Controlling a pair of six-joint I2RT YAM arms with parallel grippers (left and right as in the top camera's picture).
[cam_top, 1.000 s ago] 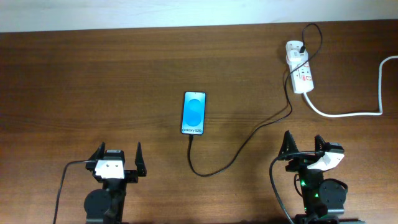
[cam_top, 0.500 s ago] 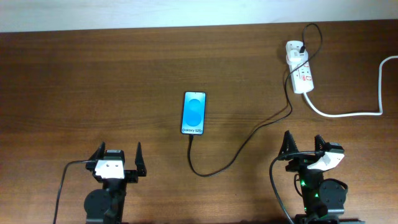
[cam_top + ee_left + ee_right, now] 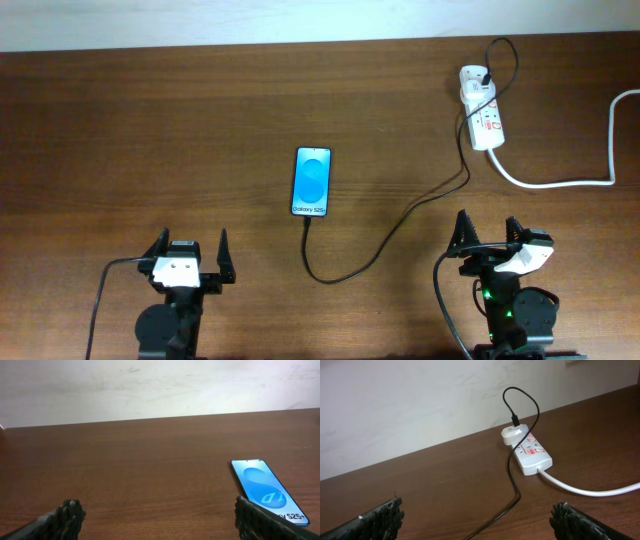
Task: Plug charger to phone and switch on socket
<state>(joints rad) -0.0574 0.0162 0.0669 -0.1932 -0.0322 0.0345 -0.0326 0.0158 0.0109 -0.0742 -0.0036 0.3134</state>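
Two arms, both parked at the near edge of the table (image 3: 150, 130), and neither is touching anything. The left gripper (image 3: 192, 245) sits near-left with its jaws spread wide apart and nothing between them. The right gripper (image 3: 487, 228) is near-right, jaws just as wide and also holding nothing.

The phone (image 3: 312, 182) lies flat, screen up, around the middle of the table, a bit farther out than the left gripper and off to its right. The screen is lit bright blue, with dark text along the near end. In the left wrist view it shows up at the right side, just beyond that arm's right finger.

The charger (image 3: 400, 220) is a thin black cable. One end meets the near short edge of the phone, though I honestly can't tell whether the tip is fully seated. From there it loops toward the near side, swings right and runs diagonally out to the far right, where it arcs up and drops into a white adapter (image 3: 514, 434) plugged into the far end of the socket (image 3: 482, 108).

The socket is a small white strip with red markings on its face, lying far-right, well apart from both grippers. I can't make out the switch position. Its thick white cord (image 3: 560, 183) leaves the near end and curves off to the right edge.
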